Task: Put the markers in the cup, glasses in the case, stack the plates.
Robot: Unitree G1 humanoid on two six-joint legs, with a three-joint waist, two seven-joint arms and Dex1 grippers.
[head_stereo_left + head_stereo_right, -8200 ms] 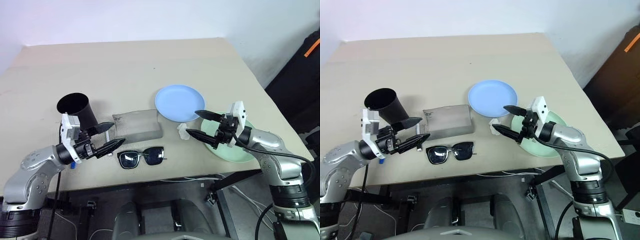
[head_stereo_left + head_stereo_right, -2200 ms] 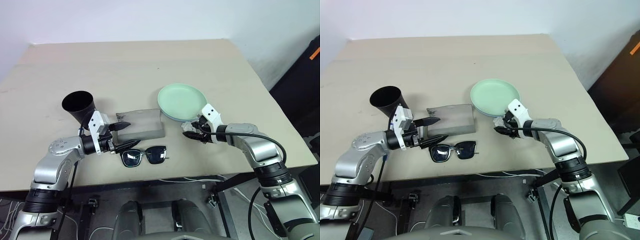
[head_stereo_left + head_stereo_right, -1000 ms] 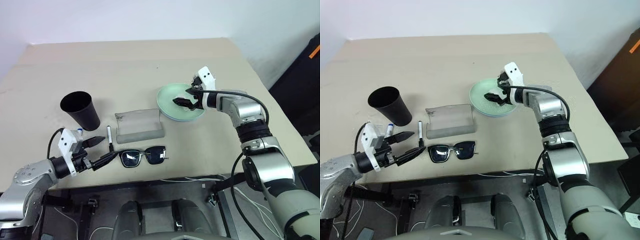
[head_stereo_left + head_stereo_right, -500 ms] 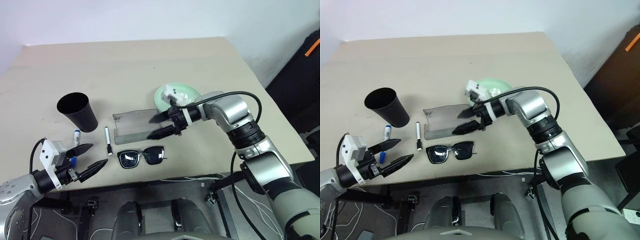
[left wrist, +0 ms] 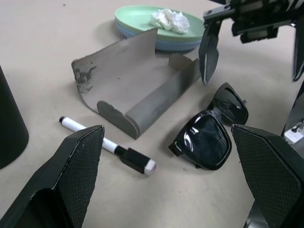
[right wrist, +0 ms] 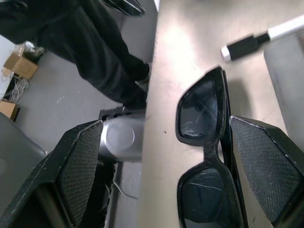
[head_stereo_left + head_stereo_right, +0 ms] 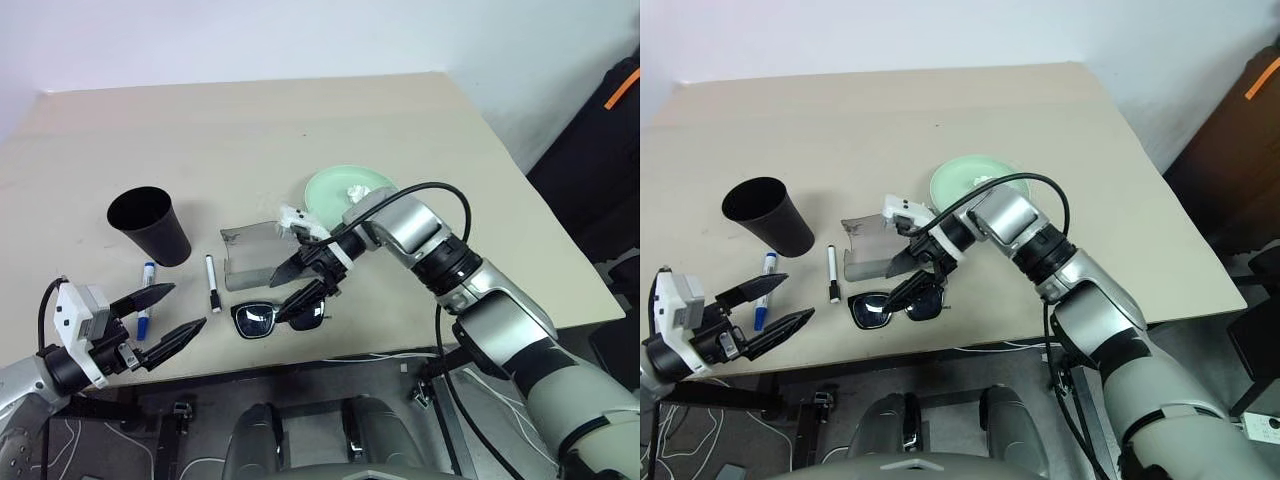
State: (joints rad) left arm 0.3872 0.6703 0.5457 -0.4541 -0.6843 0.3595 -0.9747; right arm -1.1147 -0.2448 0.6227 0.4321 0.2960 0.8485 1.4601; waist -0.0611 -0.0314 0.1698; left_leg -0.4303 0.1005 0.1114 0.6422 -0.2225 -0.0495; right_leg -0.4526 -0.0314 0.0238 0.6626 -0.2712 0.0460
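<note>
The right gripper (image 7: 303,281) hangs over the glasses (image 7: 280,315) with jaws wide and empty; the left gripper (image 7: 165,315), beside them, is likewise spread, holding nothing.

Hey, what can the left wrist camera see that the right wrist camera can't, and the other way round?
Left wrist view alone: the stacked plates with a crumpled white wad on top, the black cup's side, and the right gripper open above the table.
Right wrist view alone: the floor beyond the table edge, with cardboard boxes.
Both: the sunglasses, the black-capped marker and the open grey case.
</note>
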